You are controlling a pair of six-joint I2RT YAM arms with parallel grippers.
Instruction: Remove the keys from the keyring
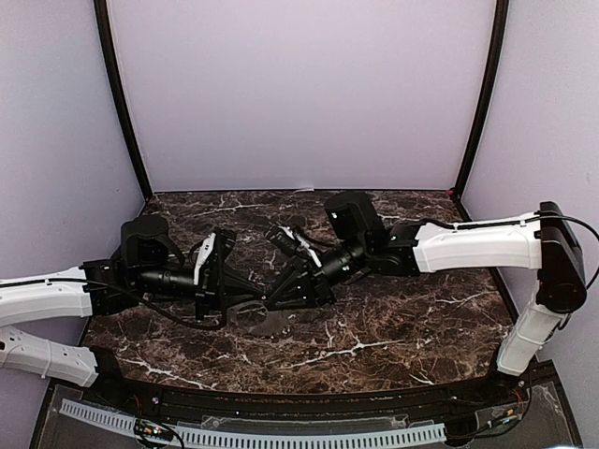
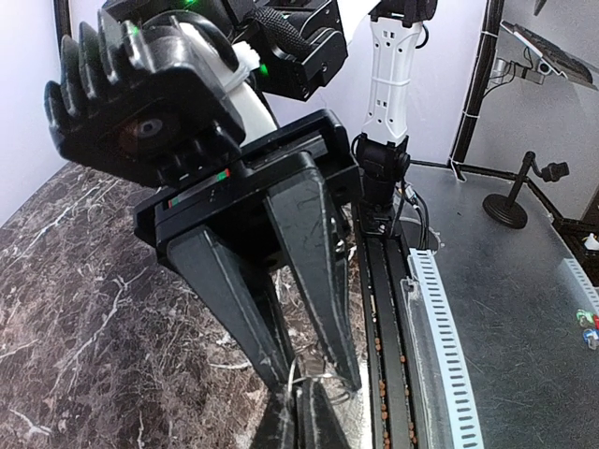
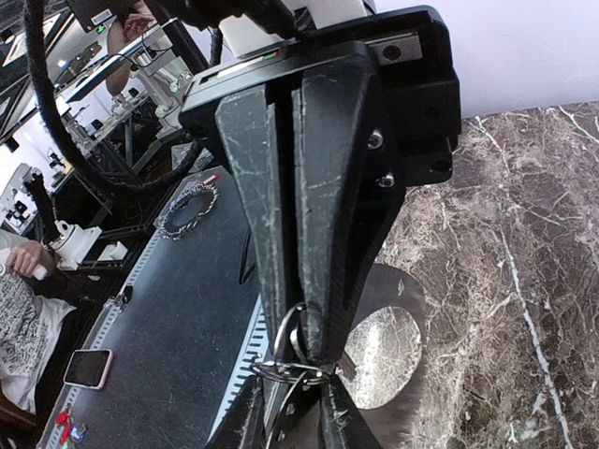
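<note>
**Keyring** (image 3: 290, 369): a wire split ring at the very tips of my right jaws, over the near middle of the marble worktop (image 1: 402, 327), where my two arms meet nose to nose. My right jaws stand only a slit apart about the ring (whether they truly pinch it I cannot tell). My left jaws are pressed together, their tips right at the ring from the opposite side. A pale grey oval (image 3: 409, 304) lies flat on the worktop just beside these tips.
</note>
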